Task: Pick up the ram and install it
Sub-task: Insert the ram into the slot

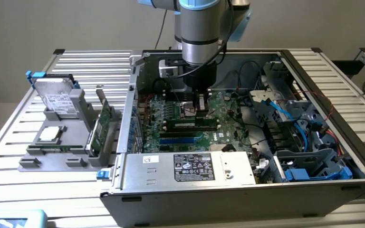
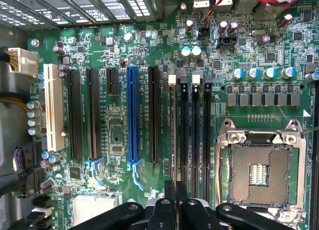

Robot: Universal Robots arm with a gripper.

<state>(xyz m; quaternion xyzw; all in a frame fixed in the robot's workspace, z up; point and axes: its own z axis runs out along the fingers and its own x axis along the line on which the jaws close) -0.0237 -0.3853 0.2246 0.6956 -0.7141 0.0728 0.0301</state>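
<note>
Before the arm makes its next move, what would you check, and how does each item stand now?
1. Gripper over the memory slots: ok.
2. Ram lies along the slots, just under the gripper: ok.
3. Ram fully seated, clips closed: cannot tell.
4. Slots unobstructed in the wrist view: ok.
5. Arm clear of the case walls: ok.

Arm (image 1: 198,38) reaches down into open PC case (image 1: 233,202). Its gripper (image 1: 200,110) holds the ram (image 1: 192,124) beside blue motherboard slots (image 1: 182,139).
</note>
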